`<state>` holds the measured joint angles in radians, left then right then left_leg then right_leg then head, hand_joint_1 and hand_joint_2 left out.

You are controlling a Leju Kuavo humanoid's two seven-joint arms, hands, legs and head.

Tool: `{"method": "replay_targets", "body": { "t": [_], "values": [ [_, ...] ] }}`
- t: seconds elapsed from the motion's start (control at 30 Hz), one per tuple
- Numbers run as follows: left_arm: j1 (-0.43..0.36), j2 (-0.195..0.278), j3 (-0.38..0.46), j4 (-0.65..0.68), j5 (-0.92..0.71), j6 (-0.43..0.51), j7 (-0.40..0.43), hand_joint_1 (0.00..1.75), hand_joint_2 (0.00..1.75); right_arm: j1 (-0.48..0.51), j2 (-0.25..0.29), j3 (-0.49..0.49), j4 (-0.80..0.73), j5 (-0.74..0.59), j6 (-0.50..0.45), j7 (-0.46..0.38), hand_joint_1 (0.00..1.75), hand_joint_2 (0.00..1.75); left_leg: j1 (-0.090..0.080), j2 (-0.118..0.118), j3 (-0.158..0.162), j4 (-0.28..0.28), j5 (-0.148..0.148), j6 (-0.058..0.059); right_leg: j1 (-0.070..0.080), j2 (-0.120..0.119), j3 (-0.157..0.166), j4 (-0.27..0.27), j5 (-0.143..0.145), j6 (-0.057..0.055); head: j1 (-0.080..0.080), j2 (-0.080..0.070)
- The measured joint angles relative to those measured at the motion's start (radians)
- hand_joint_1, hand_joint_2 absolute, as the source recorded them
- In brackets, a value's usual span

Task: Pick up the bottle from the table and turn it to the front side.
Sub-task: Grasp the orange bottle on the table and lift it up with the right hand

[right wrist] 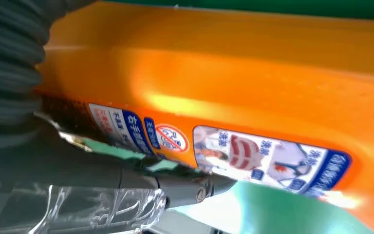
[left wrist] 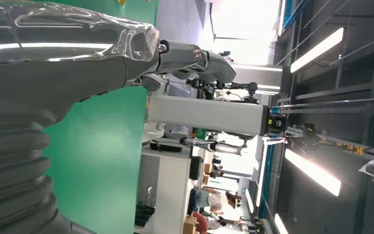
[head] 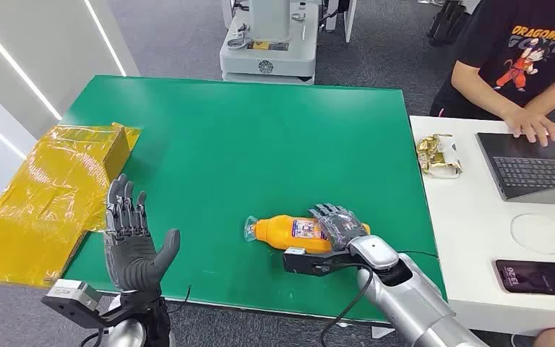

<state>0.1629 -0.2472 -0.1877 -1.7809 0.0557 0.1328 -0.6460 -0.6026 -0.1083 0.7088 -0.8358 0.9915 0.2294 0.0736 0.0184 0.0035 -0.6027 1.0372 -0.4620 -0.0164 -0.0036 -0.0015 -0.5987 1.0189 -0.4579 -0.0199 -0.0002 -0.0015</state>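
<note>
An orange bottle [head: 282, 230] with a clear cap and a blue-and-white label lies on its side on the green table [head: 246, 137], cap pointing left. My right hand [head: 340, 223] is draped over its base end, fingers straight across the top. In the right wrist view the bottle [right wrist: 253, 87] sits tight against the palm, with a finger [right wrist: 175, 183] along the label side. My left hand [head: 134, 242] is raised at the table's near left edge, fingers up and spread, holding nothing. It also shows in the left wrist view as a grey hand [left wrist: 53, 58] over the green table [left wrist: 102, 161].
A box wrapped in yellow film [head: 50, 195] lies at the table's left edge. To the right stands a white table [head: 462, 238] with a laptop [head: 535, 166], a phone [head: 536, 277] and a snack packet [head: 439, 155]. A person [head: 527, 65] sits there typing.
</note>
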Motion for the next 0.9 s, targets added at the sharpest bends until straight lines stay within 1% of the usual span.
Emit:
{"method": "replay_targets", "body": {
  "t": [0.13, 0.17, 0.23, 0.3, 0.37, 0.4, 0.53, 0.67, 0.77, 0.9],
  "values": [
    [-0.006, 0.000, 0.000, 0.001, 0.003, -0.003, 0.001, 0.00, 1.75, -0.003, -0.006, 0.001, 0.003, -0.008, 0.001, 0.008, 0.00, 1.75, 0.000, 0.000, 0.000, 0.000, 0.000, 0.000, 0.000, 0.000, 0.000, 0.000, 0.000, 0.000, 0.000, 0.000],
    [-0.007, 0.000, 0.000, 0.001, 0.004, -0.004, 0.001, 0.00, 1.75, -0.003, -0.008, 0.001, 0.003, -0.010, 0.000, 0.010, 0.05, 1.75, 0.000, 0.000, 0.000, 0.000, 0.000, 0.000, 0.000, 0.000, 0.000, 0.000, 0.000, 0.000, 0.000, 0.000],
    [-0.010, 0.000, 0.000, 0.001, 0.005, -0.006, 0.003, 0.00, 1.75, -0.003, -0.012, 0.002, 0.004, -0.012, -0.002, 0.012, 0.51, 1.75, 0.000, 0.000, 0.000, 0.000, 0.000, 0.000, 0.000, 0.000, 0.000, 0.000, 0.000, 0.000, 0.000, 0.000],
    [-0.013, 0.000, 0.000, 0.002, 0.007, -0.006, 0.003, 0.00, 1.75, -0.004, -0.015, 0.002, 0.005, -0.013, -0.004, 0.012, 1.24, 1.75, 0.000, 0.000, 0.000, 0.000, 0.000, 0.000, 0.000, 0.000, 0.001, 0.000, 0.000, 0.000, 0.000, 0.000],
    [-0.015, 0.000, 0.000, 0.002, 0.010, -0.007, 0.003, 0.00, 1.75, -0.004, -0.018, 0.003, 0.008, -0.016, -0.004, 0.008, 1.63, 1.75, 0.000, 0.000, 0.000, 0.000, 0.000, 0.000, 0.000, 0.000, 0.001, 0.000, 0.000, 0.000, 0.000, 0.000],
    [-0.016, 0.000, 0.000, 0.003, 0.010, -0.007, 0.003, 0.00, 1.75, -0.005, -0.019, 0.004, 0.010, -0.017, -0.005, 0.004, 1.72, 1.75, 0.000, 0.000, 0.000, 0.000, 0.000, 0.000, 0.000, 0.000, 0.001, 0.000, 0.000, 0.000, 0.000, 0.000],
    [-0.020, 0.000, 0.000, 0.003, 0.013, -0.010, 0.003, 0.00, 1.75, -0.008, -0.024, 0.007, 0.014, -0.025, -0.017, -0.023, 1.75, 1.75, 0.000, 0.000, 0.000, 0.000, 0.000, 0.000, 0.000, 0.000, 0.001, 0.000, 0.000, 0.000, 0.000, 0.000],
    [-0.021, 0.000, 0.000, 0.004, 0.015, -0.015, 0.001, 0.00, 1.75, -0.006, -0.027, 0.010, 0.017, -0.028, -0.064, -0.049, 1.75, 1.75, 0.000, 0.000, 0.000, 0.000, 0.000, 0.000, 0.000, 0.000, 0.001, 0.000, 0.000, 0.000, 0.000, 0.000],
    [-0.022, 0.000, 0.000, 0.007, 0.016, -0.017, -0.002, 0.00, 1.75, 0.002, -0.027, 0.012, 0.016, -0.019, -0.114, -0.056, 1.75, 1.75, 0.000, 0.000, 0.000, 0.000, 0.000, 0.000, 0.000, 0.000, 0.001, 0.000, 0.000, 0.000, 0.000, 0.000],
    [-0.024, -0.003, 0.000, 0.010, 0.016, -0.016, -0.005, 0.00, 1.75, 0.021, -0.027, 0.011, -0.002, 0.000, -0.215, -0.054, 1.75, 1.75, 0.000, 0.000, 0.000, 0.000, 0.000, 0.000, 0.000, 0.000, 0.000, 0.000, 0.000, 0.000, 0.000, 0.000]
  ]
}}
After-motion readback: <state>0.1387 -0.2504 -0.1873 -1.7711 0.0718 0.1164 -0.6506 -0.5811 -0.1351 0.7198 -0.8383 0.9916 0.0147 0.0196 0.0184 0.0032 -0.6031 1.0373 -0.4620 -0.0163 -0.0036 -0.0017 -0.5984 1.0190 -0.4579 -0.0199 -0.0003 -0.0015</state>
